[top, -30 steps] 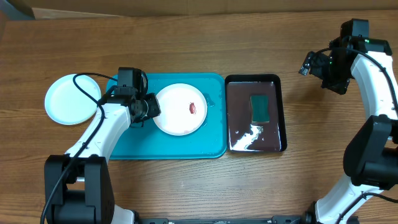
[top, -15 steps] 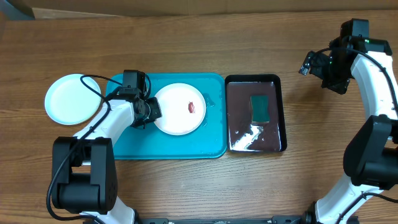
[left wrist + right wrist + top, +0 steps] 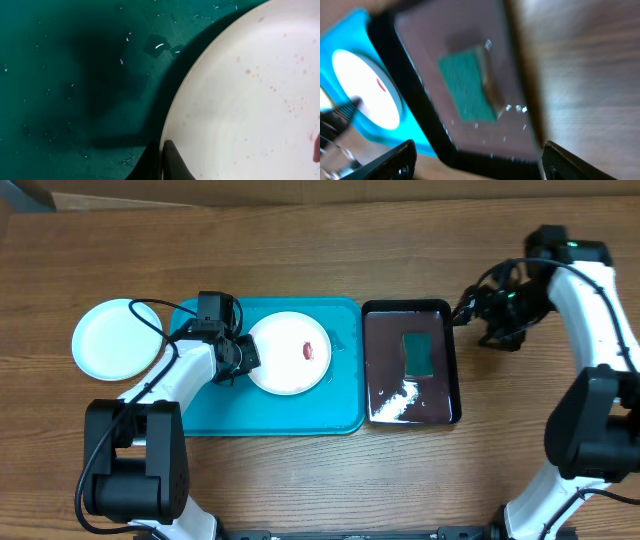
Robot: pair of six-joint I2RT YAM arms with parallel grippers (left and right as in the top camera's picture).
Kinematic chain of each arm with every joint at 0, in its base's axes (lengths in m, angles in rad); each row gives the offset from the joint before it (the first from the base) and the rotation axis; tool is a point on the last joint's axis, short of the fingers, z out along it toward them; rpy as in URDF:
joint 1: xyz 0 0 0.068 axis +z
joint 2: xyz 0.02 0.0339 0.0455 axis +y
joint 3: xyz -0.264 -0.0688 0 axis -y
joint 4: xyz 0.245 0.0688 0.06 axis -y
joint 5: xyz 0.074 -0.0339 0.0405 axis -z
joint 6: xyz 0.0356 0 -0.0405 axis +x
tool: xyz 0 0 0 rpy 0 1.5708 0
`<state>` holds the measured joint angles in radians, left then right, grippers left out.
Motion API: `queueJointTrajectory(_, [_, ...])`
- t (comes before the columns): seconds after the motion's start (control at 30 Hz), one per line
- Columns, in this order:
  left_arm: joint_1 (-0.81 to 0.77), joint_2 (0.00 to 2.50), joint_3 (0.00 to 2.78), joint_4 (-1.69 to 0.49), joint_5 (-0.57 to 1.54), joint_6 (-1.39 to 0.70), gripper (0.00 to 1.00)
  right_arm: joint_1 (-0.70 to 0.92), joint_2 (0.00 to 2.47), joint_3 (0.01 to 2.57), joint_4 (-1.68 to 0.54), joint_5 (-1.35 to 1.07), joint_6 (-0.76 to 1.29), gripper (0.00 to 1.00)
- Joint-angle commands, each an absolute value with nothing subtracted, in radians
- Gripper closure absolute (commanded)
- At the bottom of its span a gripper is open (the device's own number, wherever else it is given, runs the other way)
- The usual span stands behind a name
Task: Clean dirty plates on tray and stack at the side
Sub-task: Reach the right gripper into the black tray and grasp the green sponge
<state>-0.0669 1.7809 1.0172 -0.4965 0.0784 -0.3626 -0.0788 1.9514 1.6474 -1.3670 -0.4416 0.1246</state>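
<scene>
A white plate [image 3: 285,360] with a red smear lies on the turquoise tray [image 3: 340,405]. My left gripper [image 3: 243,356] is shut on the plate's left rim. The left wrist view shows the fingers [image 3: 162,159] pinching the rim of the speckled plate [image 3: 240,100] over the tray [image 3: 75,75]. A pale plate [image 3: 112,340] lies on the bare wood to the left of the tray. My right gripper [image 3: 468,310] is open and empty, just right of the black tray. In the right wrist view its fingers [image 3: 479,146] frame that tray, with the plate [image 3: 365,92] beyond.
A glossy black tray [image 3: 380,395] with a green sponge [image 3: 418,352] and a patch of glare stands right of the turquoise tray. The sponge [image 3: 467,87] and black tray [image 3: 420,100] also show in the right wrist view. Bare wood surrounds both trays.
My right arm has swung left and down toward the black tray's right edge. My left gripper closed in on the plate's rim a second ago and has stayed there since.
</scene>
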Motion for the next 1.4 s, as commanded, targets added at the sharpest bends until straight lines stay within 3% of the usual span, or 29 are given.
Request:
queueJointTrajectory(0.0, [-0.073, 1.799, 1.03, -0.491, 0.08, -0.352, 0.96, 0.044, 1.922, 1.65, -1.381, -0.285, 0.097, 0.18])
queueJointTrajectory(0.23, [-0.073, 1.799, 1.029, -0.498, 0.079, -0.351, 0.95, 0.213, 1.924, 1.595, -1.28, 0.013, 0.222, 0.17])
queueJointTrajectory(0.7, [-0.073, 1.799, 1.029, -0.5, 0.079, -0.351, 0.95, 0.3, 1.925, 1.34, -0.942, 0.025, 0.216, 0.18])
queueJointTrajectory(0.93, [-0.073, 1.799, 1.029, -0.5, 0.079, -0.351, 0.94, 0.3, 1.925, 1.317, -0.897, 0.025, 0.217, 0.32])
queueJointTrajectory(1.2, [-0.073, 1.799, 1.029, -0.501, 0.079, -0.351, 0.94, 0.3, 1.925, 1.317, -0.844, 0.025, 0.216, 0.33])
queueJointTrajectory(1.37, [-0.073, 1.799, 1.029, -0.501, 0.079, -0.351, 0.94, 0.3, 1.925, 1.317, -0.86, 0.025, 0.216, 0.43])
